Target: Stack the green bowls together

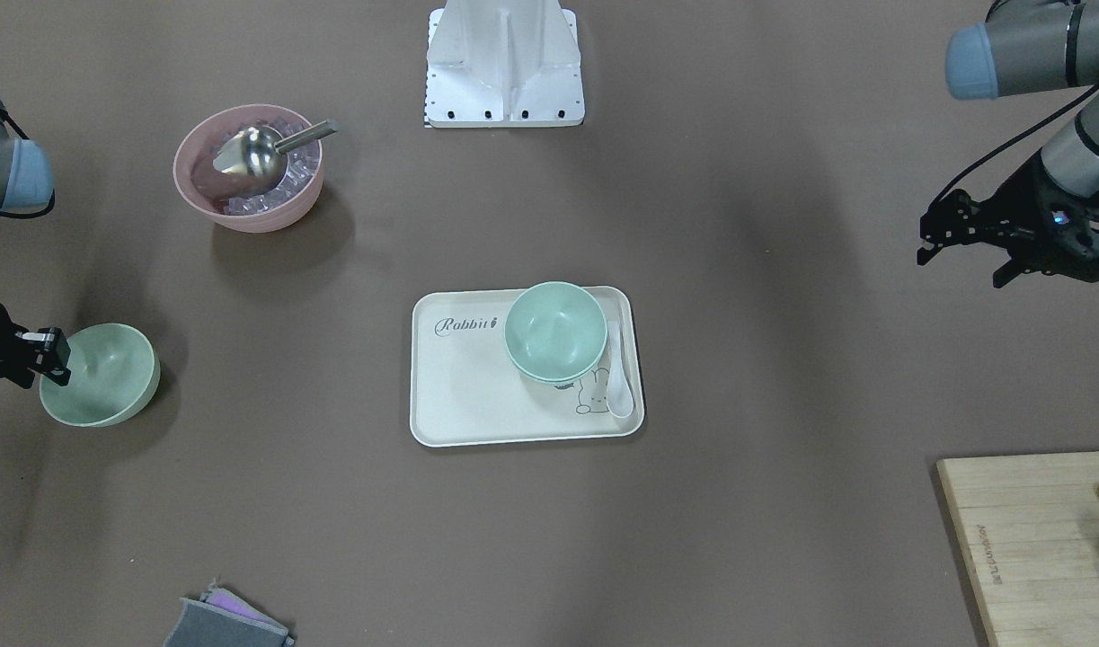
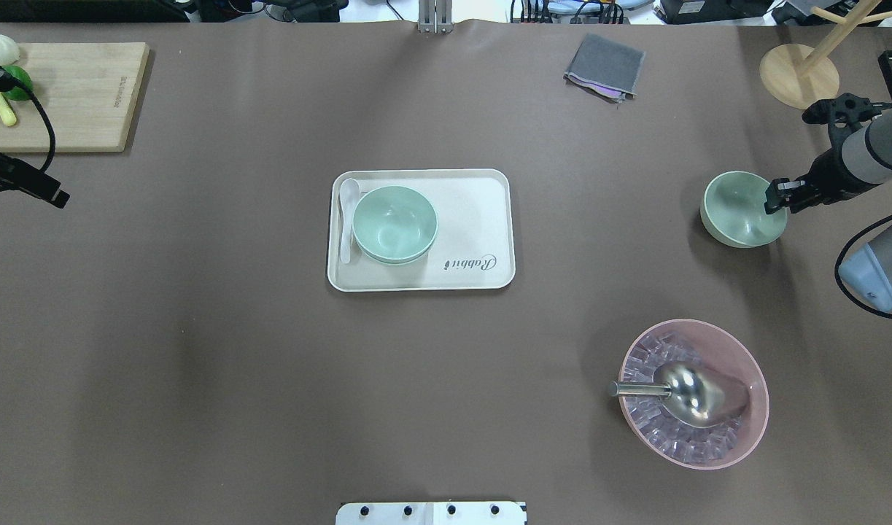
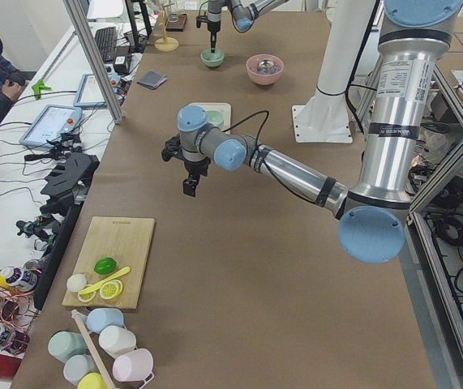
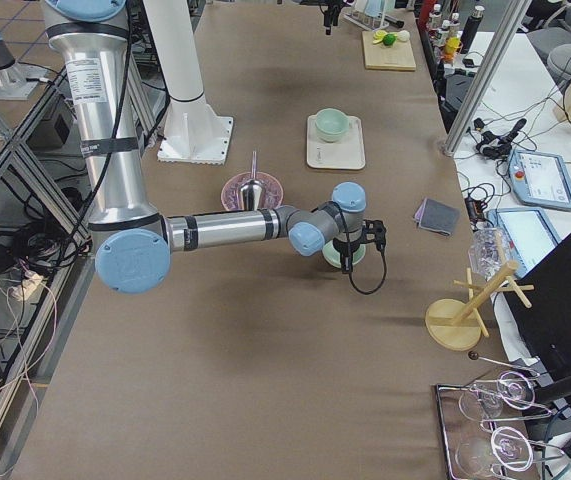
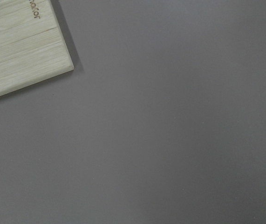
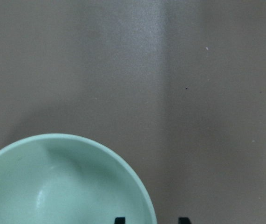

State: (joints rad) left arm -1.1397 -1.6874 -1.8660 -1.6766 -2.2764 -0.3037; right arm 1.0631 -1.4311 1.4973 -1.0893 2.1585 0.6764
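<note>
Two green bowls (image 1: 555, 332) sit nested on the cream tray (image 1: 477, 395) in the middle of the front-facing view, with a white spoon (image 1: 621, 395) just beside them. A third bowl (image 1: 100, 375) stands on the table (image 1: 783, 359) at 9 o'clock from the tray, and the right gripper (image 1: 57, 358) is at its rim. The left gripper (image 1: 961, 268) hangs at 3 o'clock, fingers spread, holding nothing. In the overhead view the third bowl (image 2: 737, 211) lies at 3 o'clock from the tray, well apart, and a pink bowl (image 2: 748, 408) with a metal scoop (image 2: 690, 394) is at 4 o'clock. In the right wrist view the two fingertips (image 6: 119, 220) stand apart at 6 o'clock, the bowl's rim between them; whether they touch it I cannot tell.
</note>
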